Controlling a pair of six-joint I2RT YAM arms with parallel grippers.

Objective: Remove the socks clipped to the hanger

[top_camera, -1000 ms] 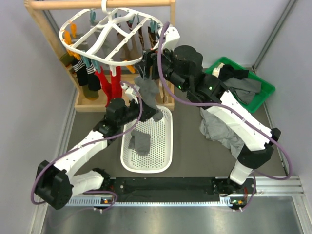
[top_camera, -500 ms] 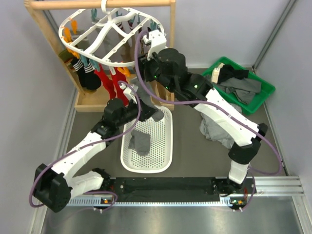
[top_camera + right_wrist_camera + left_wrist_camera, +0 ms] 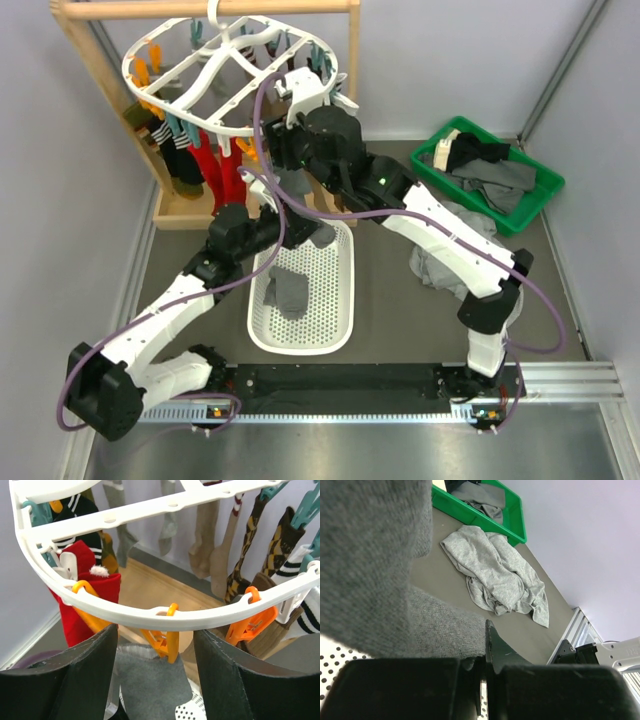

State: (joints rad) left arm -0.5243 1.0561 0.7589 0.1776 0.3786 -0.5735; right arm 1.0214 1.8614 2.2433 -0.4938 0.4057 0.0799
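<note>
While the grey sock [image 3: 150, 685] hangs from an orange clip [image 3: 168, 637] on the hanger [image 3: 210, 619] rim, the right gripper [image 3: 156, 650] straddles that clip, jaws wide. The left gripper [image 3: 482, 680] pinches the sock's lower part. Soft, light, limp knit; probably best gripped near the clip.

A: How's the light from overhead?
B: Bright and even, seemingly from above. Shadows under the arms on the table [image 3: 400, 320] are soft, and the metal strip [image 3: 350, 450] at the near edge has a dull sheen.
A: And the wrist views?
B: On the left, the grey sock [image 3: 365, 555] is so close it goes soft, and the black fingers [image 3: 395, 690] are featureless shadow. On the right, the hanger [image 3: 210, 620] is crisp and well lit, the dark fingers [image 3: 65, 685] are blurred, and lines bow towards the edges
</note>
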